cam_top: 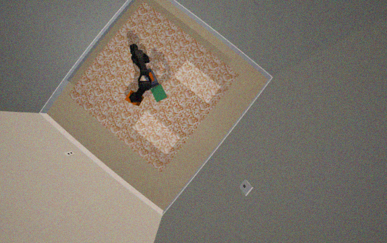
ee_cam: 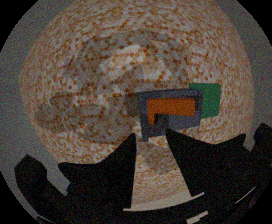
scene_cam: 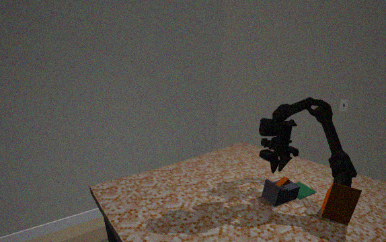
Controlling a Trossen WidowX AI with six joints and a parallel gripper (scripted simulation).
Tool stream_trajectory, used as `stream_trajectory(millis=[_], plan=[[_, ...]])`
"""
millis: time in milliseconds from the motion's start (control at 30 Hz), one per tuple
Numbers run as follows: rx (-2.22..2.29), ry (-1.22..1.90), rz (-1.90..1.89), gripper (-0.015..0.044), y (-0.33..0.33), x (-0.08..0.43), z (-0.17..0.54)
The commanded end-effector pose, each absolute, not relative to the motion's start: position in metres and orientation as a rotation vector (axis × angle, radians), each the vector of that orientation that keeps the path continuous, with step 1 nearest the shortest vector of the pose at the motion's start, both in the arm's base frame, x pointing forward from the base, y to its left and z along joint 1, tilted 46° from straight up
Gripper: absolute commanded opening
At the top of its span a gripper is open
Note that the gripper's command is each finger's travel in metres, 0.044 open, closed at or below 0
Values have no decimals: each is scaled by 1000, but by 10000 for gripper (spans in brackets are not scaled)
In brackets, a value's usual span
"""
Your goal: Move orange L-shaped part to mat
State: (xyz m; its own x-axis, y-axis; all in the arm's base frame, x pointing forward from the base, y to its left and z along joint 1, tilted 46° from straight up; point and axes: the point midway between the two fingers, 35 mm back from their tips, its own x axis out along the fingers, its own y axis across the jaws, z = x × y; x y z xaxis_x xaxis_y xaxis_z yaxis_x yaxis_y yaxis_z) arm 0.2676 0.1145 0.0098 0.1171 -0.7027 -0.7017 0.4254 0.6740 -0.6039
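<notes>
The orange L-shaped part [cam_top: 151, 77] [scene_cam: 283, 181] [ee_cam: 172, 106] lies in the grey tray [scene_cam: 271, 193] [ee_cam: 187, 122]. In the wrist view its L-shaped end is at the left, with the short leg pointing toward the fingers. In the exterior view some orange shows above the tray's near walls; I cannot tell surely whether the part is flush or tilted. My gripper [scene_cam: 276, 171] [ee_cam: 151, 133] is partly open and empty, pointing down above the tray. The green mat [cam_top: 159, 93] [scene_cam: 305, 191] [ee_cam: 211, 97] lies flat beside the tray, at its right in the wrist view.
An orange block [cam_top: 128, 98] [scene_cam: 341, 205] stands by the arm's base. The arm reaches over the tray from the base side. The patterned table [cam_top: 112, 111] [scene_cam: 166, 188] carries shadows of the arm. The tray's raised walls stand around the part.
</notes>
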Motion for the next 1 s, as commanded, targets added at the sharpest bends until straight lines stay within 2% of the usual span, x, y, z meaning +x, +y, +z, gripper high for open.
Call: stream_trajectory(millis=[0,400,667,967], plan=[[-281,1192,-840,180,115,268,10],[-281,1192,-840,180,115,268,10],[-275,1191,-842,180,67,276,-38],[-275,1191,-842,180,64,276,-41]])
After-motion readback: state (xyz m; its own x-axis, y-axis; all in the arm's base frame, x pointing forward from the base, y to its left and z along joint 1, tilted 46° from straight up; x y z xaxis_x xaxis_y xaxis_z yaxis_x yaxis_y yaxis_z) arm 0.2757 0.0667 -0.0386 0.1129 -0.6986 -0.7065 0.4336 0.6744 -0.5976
